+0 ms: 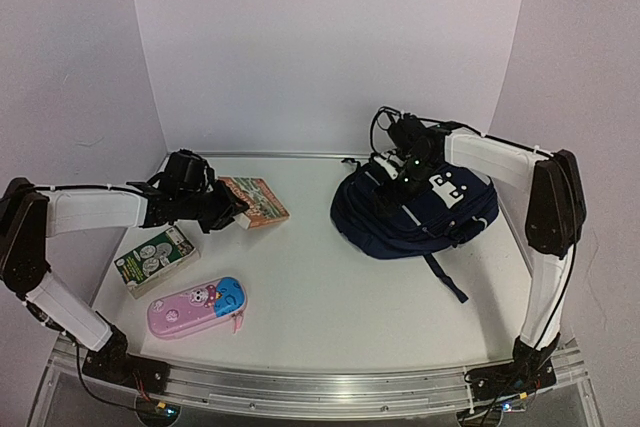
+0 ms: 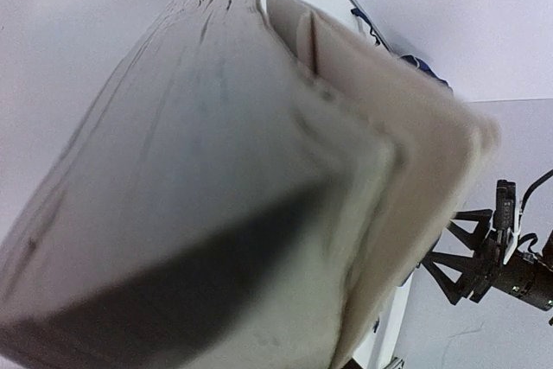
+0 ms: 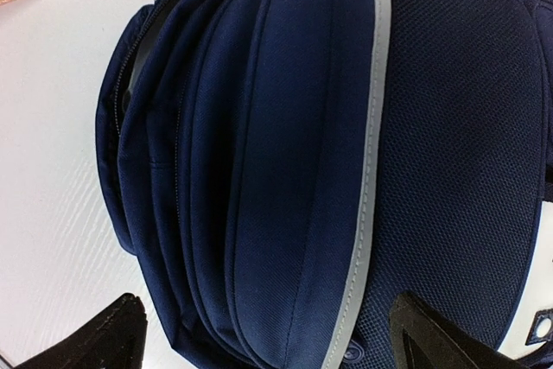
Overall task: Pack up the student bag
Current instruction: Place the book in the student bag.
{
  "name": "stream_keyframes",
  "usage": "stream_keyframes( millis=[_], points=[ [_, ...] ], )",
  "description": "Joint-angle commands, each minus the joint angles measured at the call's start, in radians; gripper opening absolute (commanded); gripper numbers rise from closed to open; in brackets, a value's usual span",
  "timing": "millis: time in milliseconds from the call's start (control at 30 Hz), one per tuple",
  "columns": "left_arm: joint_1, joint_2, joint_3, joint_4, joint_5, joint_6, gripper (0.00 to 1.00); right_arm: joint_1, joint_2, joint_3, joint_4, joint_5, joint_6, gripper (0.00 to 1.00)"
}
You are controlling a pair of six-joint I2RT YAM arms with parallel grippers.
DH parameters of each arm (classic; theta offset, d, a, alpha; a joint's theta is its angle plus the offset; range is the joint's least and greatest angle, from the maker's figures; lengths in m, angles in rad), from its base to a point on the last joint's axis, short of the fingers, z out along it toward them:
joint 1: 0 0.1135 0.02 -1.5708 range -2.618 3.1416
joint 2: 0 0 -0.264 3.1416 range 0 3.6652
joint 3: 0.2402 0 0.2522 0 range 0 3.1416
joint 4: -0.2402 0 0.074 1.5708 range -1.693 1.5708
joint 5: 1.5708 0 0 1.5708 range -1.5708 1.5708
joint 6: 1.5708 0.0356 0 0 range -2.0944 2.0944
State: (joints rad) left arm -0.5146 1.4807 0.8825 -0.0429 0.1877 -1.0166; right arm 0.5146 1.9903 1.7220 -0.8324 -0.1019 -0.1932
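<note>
student bag (image 1: 415,215): lay on the far right part of the white bench (image 1: 320,287), navy with a thin grey stripe, one dark strap trailing toward the near edge.
right gripper (image 1: 398,165): hung over the far left end of the student bag with jaws spread wide and nothing held; its wrist view (image 3: 268,345) showed a dark fingertip on each side of the striped front pocket. Whether they touched the fabric could not be told.
left gripper (image 1: 232,211): closed narrowly on the left edge of the orange book.
orange book (image 1: 256,201): sat left of centre, well apart from the student bag; its pale page edges (image 2: 216,179) filled the left wrist view, blurred.
green book (image 1: 155,259): lay near the left edge, under the left arm.
pencil case (image 1: 197,307): pink and blue, just nearer than the green book, close to the front edge.
</note>
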Motion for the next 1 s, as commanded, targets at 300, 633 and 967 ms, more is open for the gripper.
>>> stream_keyframes(
  millis=[300, 633, 967],
  points=[
    [0.031, 0.023, 0.023, 0.201, 0.122, 0.035, 0.00, 0.036, 0.063, 0.066, -0.013, 0.208, -0.056, 0.84],
    [0.031, -0.007, -0.005, 0.228, 0.139, 0.027, 0.00, 0.096, 0.090, 0.114, -0.011, 0.259, -0.062, 0.75],
    [0.031, -0.032, -0.020, 0.225, 0.133, 0.034, 0.00, 0.150, 0.192, 0.217, -0.014, 0.234, -0.046, 0.58]
  ],
)
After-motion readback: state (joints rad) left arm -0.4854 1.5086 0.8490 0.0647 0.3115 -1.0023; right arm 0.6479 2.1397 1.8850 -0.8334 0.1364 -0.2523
